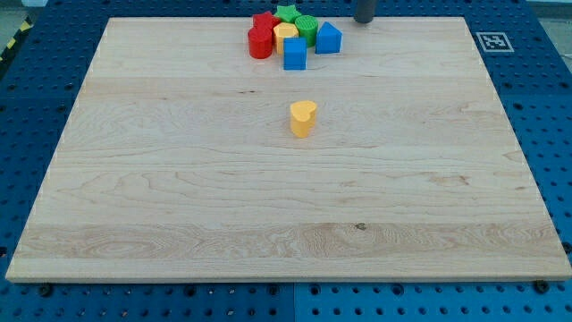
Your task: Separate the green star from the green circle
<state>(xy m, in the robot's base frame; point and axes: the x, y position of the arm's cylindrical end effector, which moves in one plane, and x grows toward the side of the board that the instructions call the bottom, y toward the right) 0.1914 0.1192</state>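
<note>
camera view | progress: not begun, green star (287, 12) touching green circle (307, 26) in cluster by the board's top edge | my tip (365, 20) bare, holds nothing, near top edge, right of cluster | left: push star away

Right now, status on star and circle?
My tip at view's top, right of cluster, touching nothing. Green star against green circle. Blue block between tip and circle.

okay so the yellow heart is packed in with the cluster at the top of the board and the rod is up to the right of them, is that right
Not quite. In the camera view the yellow heart stands alone, apart from the cluster, a little below it. My tip is indeed up at the cluster's right.
</note>
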